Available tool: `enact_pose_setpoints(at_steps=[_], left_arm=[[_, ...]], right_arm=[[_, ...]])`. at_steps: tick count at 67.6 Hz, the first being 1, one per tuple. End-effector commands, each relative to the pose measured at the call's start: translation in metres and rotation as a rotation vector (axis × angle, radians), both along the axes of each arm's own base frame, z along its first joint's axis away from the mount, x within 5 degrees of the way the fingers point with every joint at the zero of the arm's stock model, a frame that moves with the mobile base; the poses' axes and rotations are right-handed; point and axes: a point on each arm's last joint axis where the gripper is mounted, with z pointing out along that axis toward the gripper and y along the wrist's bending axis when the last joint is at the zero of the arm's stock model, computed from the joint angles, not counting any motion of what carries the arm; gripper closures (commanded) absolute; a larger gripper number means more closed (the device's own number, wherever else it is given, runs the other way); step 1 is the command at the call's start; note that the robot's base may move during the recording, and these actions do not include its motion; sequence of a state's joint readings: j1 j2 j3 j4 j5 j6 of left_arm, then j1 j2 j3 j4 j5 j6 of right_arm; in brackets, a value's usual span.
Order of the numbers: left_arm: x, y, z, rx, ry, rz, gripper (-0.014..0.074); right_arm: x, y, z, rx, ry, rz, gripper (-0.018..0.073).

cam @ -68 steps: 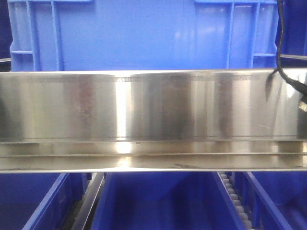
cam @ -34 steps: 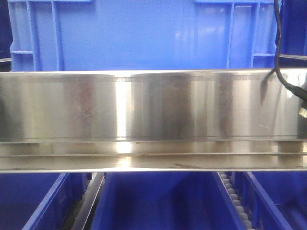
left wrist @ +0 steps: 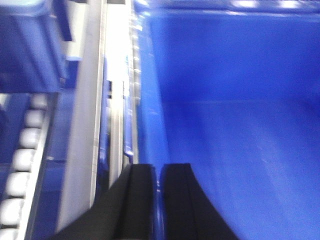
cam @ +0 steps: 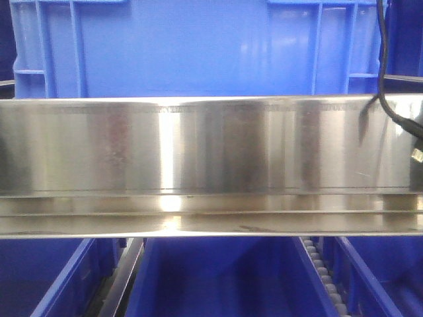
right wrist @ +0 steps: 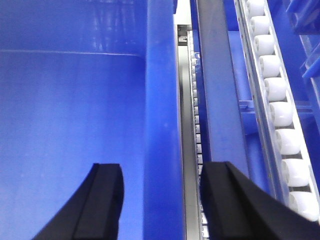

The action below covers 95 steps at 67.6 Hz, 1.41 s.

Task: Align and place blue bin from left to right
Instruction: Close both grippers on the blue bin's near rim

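Left hand [left wrist: 157,172] pinches a wall of the bin [left wrist: 240,125], just beside the rollers [left wrist: 22,145]; right hand [right wrist: 162,170], fingers wide, straddles another wall. Likely mid-alignment: the right hand must close before the bin slides rightward.

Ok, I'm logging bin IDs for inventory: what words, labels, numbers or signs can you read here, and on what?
No text can be read in any view.
blue bin: plain walls, no label or number showing.
upper crate: plain, no print.
steel rail: a faint row of fine marks along its top edge, too small to read.
Left wrist view: blurred, nothing legible.
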<state>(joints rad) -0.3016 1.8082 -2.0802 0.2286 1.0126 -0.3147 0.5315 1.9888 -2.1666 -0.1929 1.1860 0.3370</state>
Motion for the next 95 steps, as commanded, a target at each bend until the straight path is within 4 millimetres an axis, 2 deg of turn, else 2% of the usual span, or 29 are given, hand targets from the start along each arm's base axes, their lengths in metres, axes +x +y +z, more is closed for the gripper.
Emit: enact_pose_setpoints(at_steps=[1,14,52,82,89,95], left_arm=[[-0.001,-0.005,0.005,-0.019,-0.045,-0.004,0.0301],[0.012,-0.01,-0.01,0.041,-0.03,0.037,0.0302],[0.039,-0.018,-0.053,0.056,0.061,0.06,0.0302],[0.04,-0.018,-0.055,0.06,0.074,0.063,0.0302],[0.04,-0.018,-0.055,0.06,0.074,0.063,0.0337],[0.04,-0.018,-0.055,0.056,0.075,0.062,0.0444]], right_arm=[[-0.001,-0.002,0.006,0.0,-0.024,-0.004,0.0305],[-0.001,-0.002,0.006,0.0,-0.024,-0.004,0.0305],[-0.001,-0.002,0.006,-0.001,-0.023,-0.004,0.0305],[-0.001,-0.002,0.006,0.001,-0.026,-0.004,0.0305],[-0.001,-0.002,0.006,0.001,-0.026,-0.004,0.0305],[-0.001,-0.002,0.006,0.001,-0.026,-0.004,0.0352]])
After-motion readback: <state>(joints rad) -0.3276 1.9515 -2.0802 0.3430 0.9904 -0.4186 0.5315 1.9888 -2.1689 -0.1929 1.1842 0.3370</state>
